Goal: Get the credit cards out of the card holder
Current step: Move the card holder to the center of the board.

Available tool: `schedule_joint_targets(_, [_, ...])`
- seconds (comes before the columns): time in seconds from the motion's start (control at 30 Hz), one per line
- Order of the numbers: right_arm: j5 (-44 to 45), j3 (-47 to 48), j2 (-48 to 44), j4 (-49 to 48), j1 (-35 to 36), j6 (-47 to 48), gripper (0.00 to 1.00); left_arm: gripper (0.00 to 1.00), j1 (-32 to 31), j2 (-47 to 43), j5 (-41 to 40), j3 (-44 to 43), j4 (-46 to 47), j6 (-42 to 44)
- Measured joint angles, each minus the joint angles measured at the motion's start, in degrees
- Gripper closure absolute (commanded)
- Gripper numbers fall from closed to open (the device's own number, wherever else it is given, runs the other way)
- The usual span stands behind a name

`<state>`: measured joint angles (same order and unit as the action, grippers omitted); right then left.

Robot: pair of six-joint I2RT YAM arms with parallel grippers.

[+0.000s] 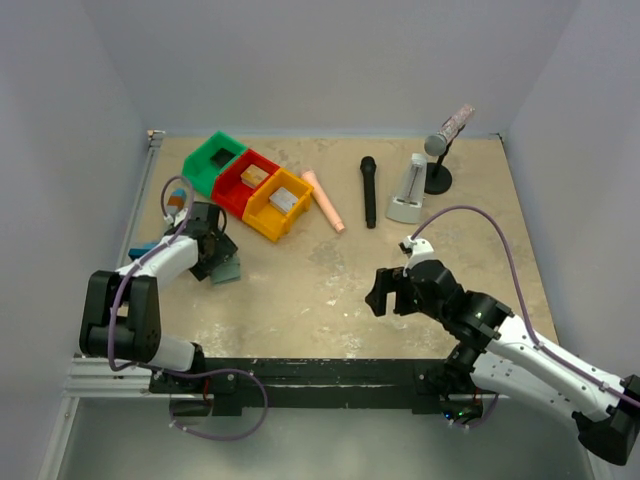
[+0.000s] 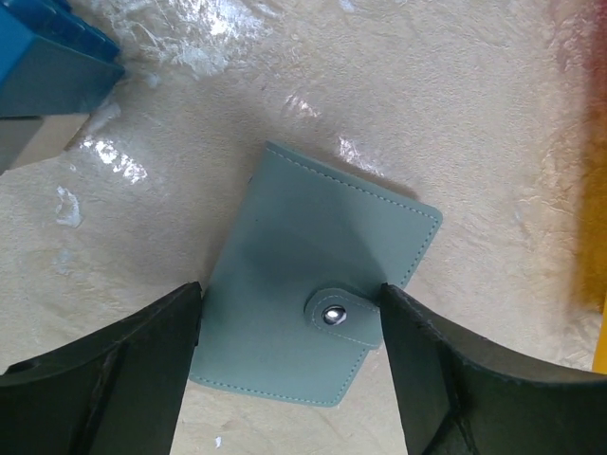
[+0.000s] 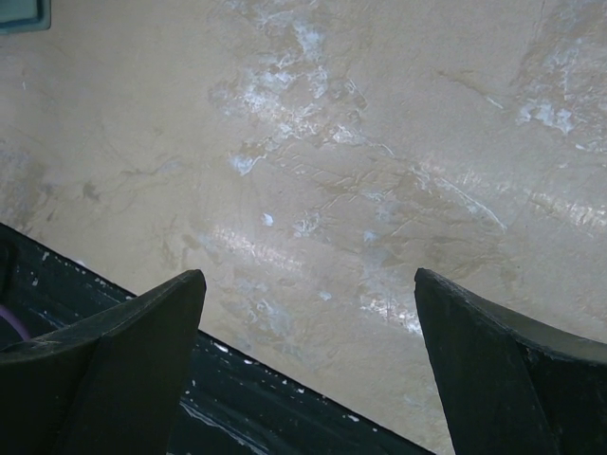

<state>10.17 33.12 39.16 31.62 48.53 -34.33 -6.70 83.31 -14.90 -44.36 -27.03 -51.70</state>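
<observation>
The card holder [image 2: 313,275], a pale teal wallet, lies flat on the table and is closed, its snap tab [image 2: 334,316] fastened. My left gripper [image 2: 289,289] hangs open right over it, one finger at its left edge and the other beside the tab. From the top view, the card holder [image 1: 228,268] peeks out under the left gripper [image 1: 215,250] at the table's left side. The credit cards are hidden. My right gripper [image 1: 383,290] stands open over bare table near the front, nothing between its fingers [image 3: 142,341].
Green [image 1: 212,160], red [image 1: 245,180] and orange [image 1: 278,205] bins stand behind the left arm. A pink tube [image 1: 324,200], black microphone [image 1: 368,190], white stand [image 1: 408,195] and stand microphone [image 1: 445,140] lie further back. A blue block [image 2: 47,57] sits left of the holder.
</observation>
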Motion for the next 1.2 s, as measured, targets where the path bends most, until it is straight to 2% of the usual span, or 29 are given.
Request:
schedule_joint_targets(0.2, [-0.90,0.02,1.16,-0.02,0.00,-0.66,0.04,0.25,-0.09,-0.87,0.94,1.66,1.55,0.02])
schedule_joint_targets(0.27, [-0.96,0.02,1.33,-0.07,0.00,-0.76,0.04,0.28,-0.61,-1.01,0.72,1.73,1.64,0.02])
schedule_joint_targets(0.6, [-1.49,0.02,1.33,-0.42,0.00,-1.75,0.04,0.34,-10.62,-2.73,0.26,3.69,2.64,-0.33])
schedule_joint_targets(0.83, [-2.25,-0.61,1.31,-0.42,0.00,-2.29,0.05,0.35,-22.36,-5.07,0.98,6.34,4.20,-3.54])
schedule_joint_targets(1.03, [-2.78,-1.01,3.37,-1.16,0.00,-3.34,0.05,0.34,-30.95,-4.37,2.95,6.67,7.45,-9.81])
schedule_joint_targets(1.2, [-4.02,-1.01,6.95,-2.95,0.22,-4.35,0.05,0.27,-37.88,-2.67,4.87,5.46,9.73,-14.86])
